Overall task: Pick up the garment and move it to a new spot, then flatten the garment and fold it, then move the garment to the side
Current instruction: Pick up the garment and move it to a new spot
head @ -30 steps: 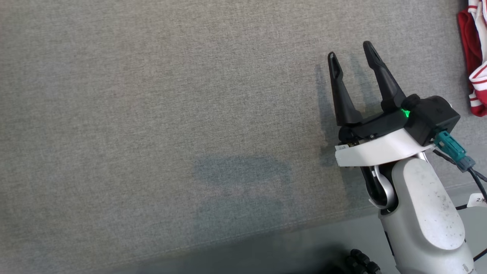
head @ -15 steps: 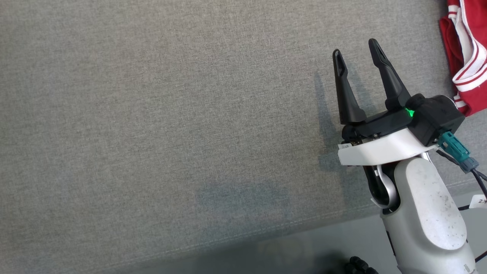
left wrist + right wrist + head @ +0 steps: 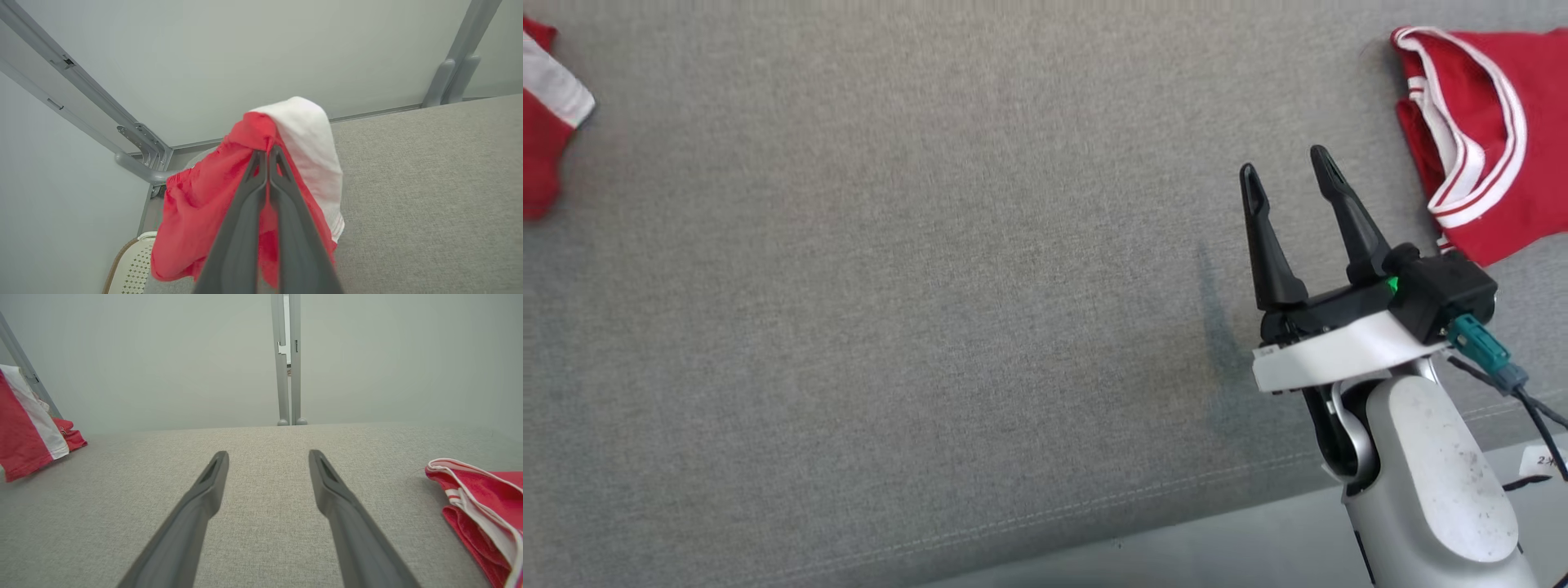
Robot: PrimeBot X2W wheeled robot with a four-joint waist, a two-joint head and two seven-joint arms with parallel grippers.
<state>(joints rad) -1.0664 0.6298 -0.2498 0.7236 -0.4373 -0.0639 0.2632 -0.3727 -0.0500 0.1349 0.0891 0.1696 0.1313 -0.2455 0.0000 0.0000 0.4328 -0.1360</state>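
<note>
While left gripper (image 3: 267, 152) pinches the garment (image 3: 196, 204), right gripper (image 3: 1284, 163) hovers, fingers apart.

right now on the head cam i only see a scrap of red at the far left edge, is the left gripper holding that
observer: yes, the left wrist view has the left gripper shut on the red garment.
operator: is it off the surface
observer: the right wrist view shows it hanging over the grey surface; its lower corner looks just clear, though I can't be sure.
operator: anything under it
observer: a pale perforated basket shows below the cloth, off the surface's edge.
</note>
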